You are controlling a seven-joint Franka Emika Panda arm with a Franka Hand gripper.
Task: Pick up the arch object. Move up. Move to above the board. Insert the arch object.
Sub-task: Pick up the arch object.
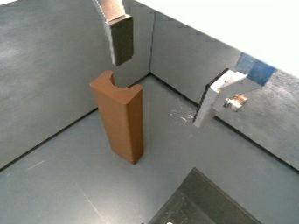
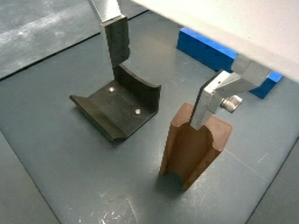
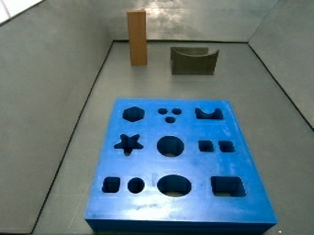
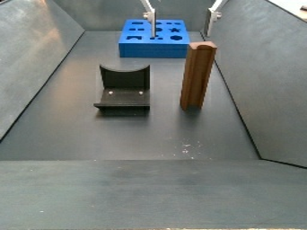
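**A:** Where does the arch object [image 4: 198,75] stand?

**B:** Upright on the grey floor [image 4: 144,135], near one end wall and toward a side wall; in a side view [image 3: 138,37] it sits close to the far corner of the worktop; its top shows a curved notch in a wrist view [image 1: 112,83].

**A:** And the gripper [image 1: 176,74]?

**B:** Above the block, not touching it; in both wrist views the two silver fingers stand wide apart, one finger [image 1: 121,44] near the notched top and one finger [image 2: 215,96] well off to the block's side; the jaws are spread and hold nothing; in a side view both fingers show at the top edge, so the gripper [image 4: 181,11] hangs high over the worktop.

**A:** What else is on the worktop?

**B:** A low dark piece with a U-shaped notch [image 2: 117,107] lies beside the block, apart from it; the same piece [image 3: 193,61] sits near the end wall; the board [image 3: 174,156] lies flat at the opposite end of the worktop, well apart from the block, its cut-outs all bare; a wrist view catches only a corner of it [image 2: 222,54].
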